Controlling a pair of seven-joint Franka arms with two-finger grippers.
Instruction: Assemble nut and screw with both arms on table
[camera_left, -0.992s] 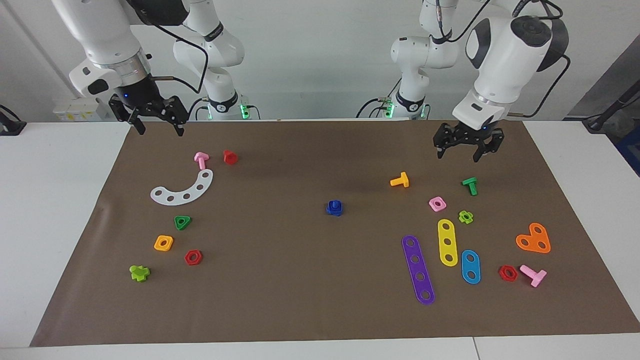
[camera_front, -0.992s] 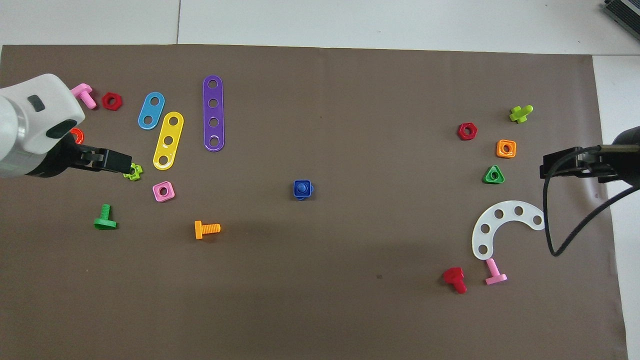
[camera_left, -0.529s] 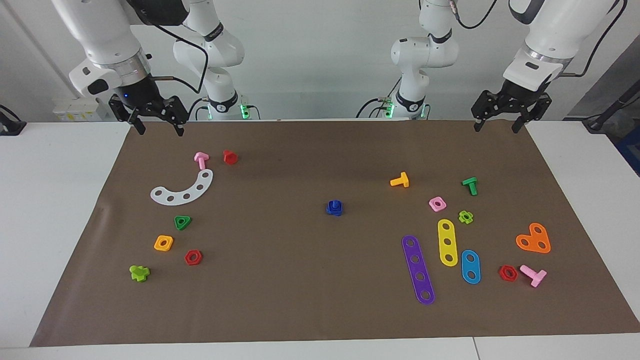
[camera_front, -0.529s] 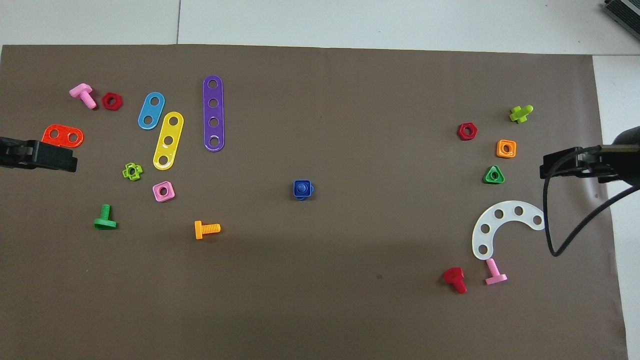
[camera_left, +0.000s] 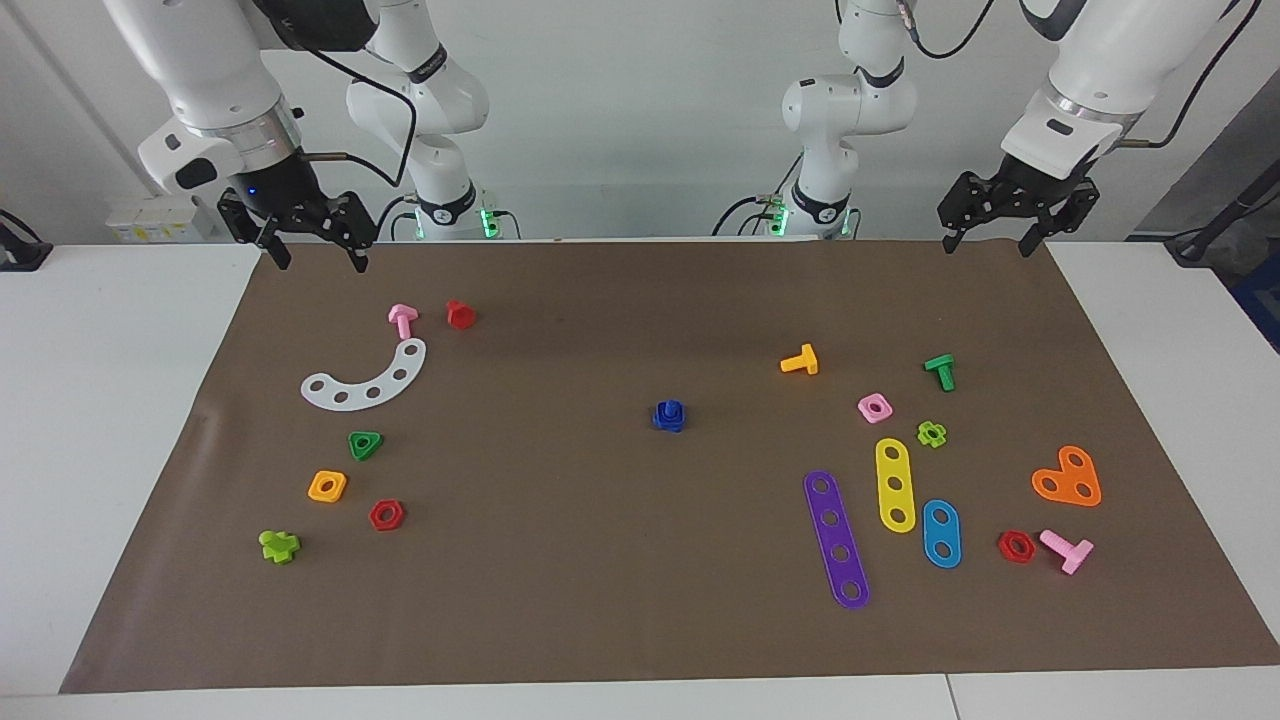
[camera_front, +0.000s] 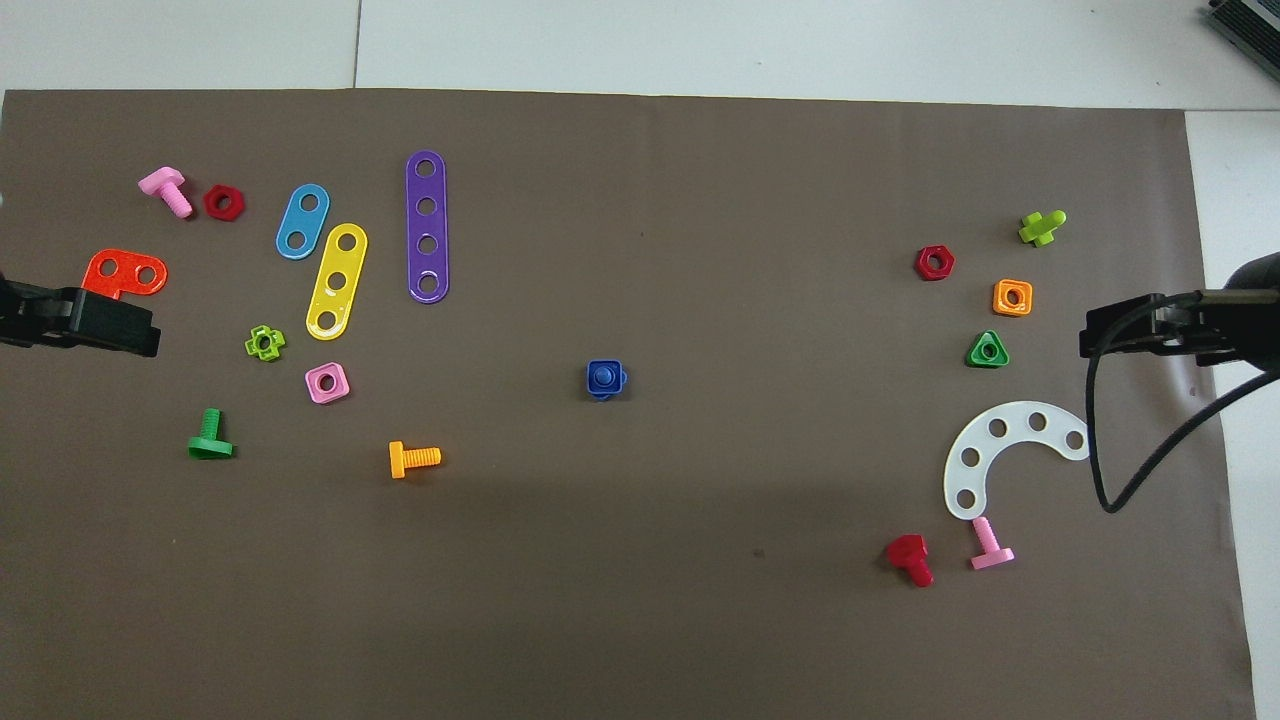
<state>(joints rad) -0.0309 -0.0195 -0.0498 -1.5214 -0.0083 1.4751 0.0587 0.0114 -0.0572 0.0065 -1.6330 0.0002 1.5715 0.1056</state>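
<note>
The dark blue square nut (camera_left: 670, 409) sits on the dark blue screw (camera_left: 668, 426) in the middle of the brown mat (camera_left: 560, 580). The two stand together as one piece, and the screw's shaft tip (camera_front: 603, 376) shows in the hole of the nut (camera_front: 605, 366). My left gripper (camera_left: 988, 232) is open and empty, raised over the mat's corner by the left arm's base; it also shows in the overhead view (camera_front: 110, 327). My right gripper (camera_left: 315, 250) is open and empty, raised over the mat's corner at its own end, and waits (camera_front: 1125, 330).
Toward the left arm's end lie an orange bolt (camera_left: 800, 361), green bolt (camera_left: 940, 371), pink nut (camera_left: 874, 407) and purple strip (camera_left: 836, 539). Toward the right arm's end lie a white curved strip (camera_left: 368, 380), pink bolt (camera_left: 402, 319) and orange nut (camera_left: 327, 486).
My left gripper has risen and drawn back from near the lime green nut to the mat's corner by its base, then stayed nearly still. The right arm and the blue piece have not moved.
</note>
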